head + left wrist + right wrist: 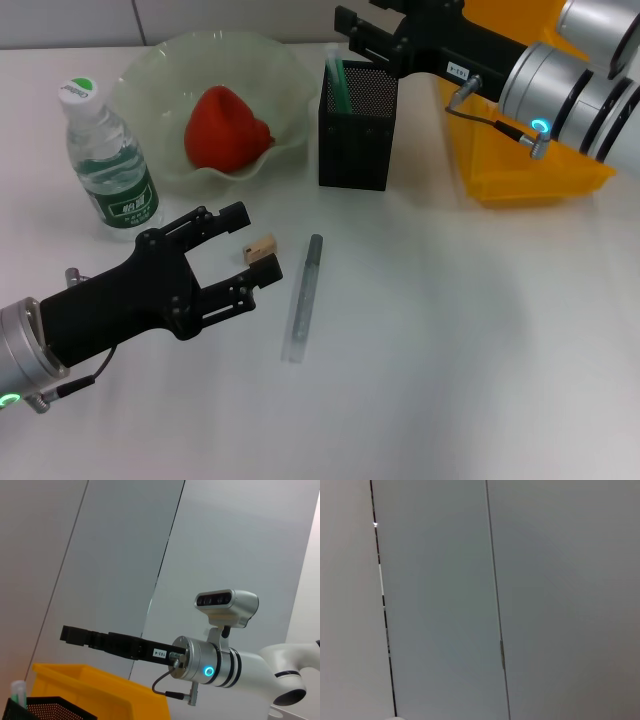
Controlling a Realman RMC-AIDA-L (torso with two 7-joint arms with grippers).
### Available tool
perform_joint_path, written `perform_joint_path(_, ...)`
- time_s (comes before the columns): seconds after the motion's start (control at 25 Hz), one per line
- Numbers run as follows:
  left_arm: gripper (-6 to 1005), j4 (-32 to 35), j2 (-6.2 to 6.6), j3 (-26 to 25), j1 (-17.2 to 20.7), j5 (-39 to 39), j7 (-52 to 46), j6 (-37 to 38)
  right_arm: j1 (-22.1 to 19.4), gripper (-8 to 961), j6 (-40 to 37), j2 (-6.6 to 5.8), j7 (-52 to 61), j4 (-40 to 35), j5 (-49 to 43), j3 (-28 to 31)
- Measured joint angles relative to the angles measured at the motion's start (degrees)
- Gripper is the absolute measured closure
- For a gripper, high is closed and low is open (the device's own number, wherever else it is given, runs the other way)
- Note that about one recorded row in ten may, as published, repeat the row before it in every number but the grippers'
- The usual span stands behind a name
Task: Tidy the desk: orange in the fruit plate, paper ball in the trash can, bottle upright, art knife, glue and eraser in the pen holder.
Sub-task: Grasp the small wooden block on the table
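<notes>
One orange [226, 128], lumpy and reddish, is lying in the one fruit plate [160, 70], a pale green glass bowl with a ruffled rim, at upper centre-left of the head view. One clear plastic bottle [106, 160] with a green label is standing upright at upper left. One black mesh pen holder [356, 130], square and tall, is sitting at upper centre with a green-tipped tube [337, 78] standing in it. One bright yellow plastic trash can [520, 150] is showing at upper right. One tan block eraser [259, 248] and one slim grey stick-shaped tool [302, 297] are lying on the white table [450, 350].

The left gripper [256, 242] is reaching in from lower left, fingers spread, the eraser on the table below them. The right gripper [352, 32] is stretching over the pen holder; its fingers are partly open.
</notes>
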Motion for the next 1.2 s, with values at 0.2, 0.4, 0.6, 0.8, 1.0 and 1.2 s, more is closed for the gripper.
perform_joint_path(0.2,268,0.7,0.00,0.0,0.2,0.0,0.0,0.0,-0.3,363,-0.2,0.00,1.2,-0.3,0.0,0.1)
perform_joint_path(0.4,270,0.8,0.00,0.1,0.2,0.1,0.0,0.1,-0.5,224,-0.3,0.00,1.3,-0.4,0.9,0.1)
perform_joint_path(0.6,272,2.3,0.14,1.2,0.7,0.2,0.0,0.2,-2.2,184,-3.5,-0.22,5.9,-3.7,0.9,-0.7)
perform_joint_path(0.8,274,3.5,0.99,1.7,1.4,1.4,-0.2,-0.1,-6.6,185,-11.4,-0.55,16.3,-12.7,-0.3,-7.9)
perform_joint_path(1.0,276,4.0,1.67,1.7,2.1,2.2,-0.5,-0.6,-10.5,187,-17.0,-0.62,21.5,-21.3,-2.6,-12.4)
perform_joint_path(1.2,278,5.9,1.98,1.7,3.0,4.2,-0.7,-1.2,-10.5,187,-21.2,-0.77,27.7,-26.7,-12.8,-13.1)
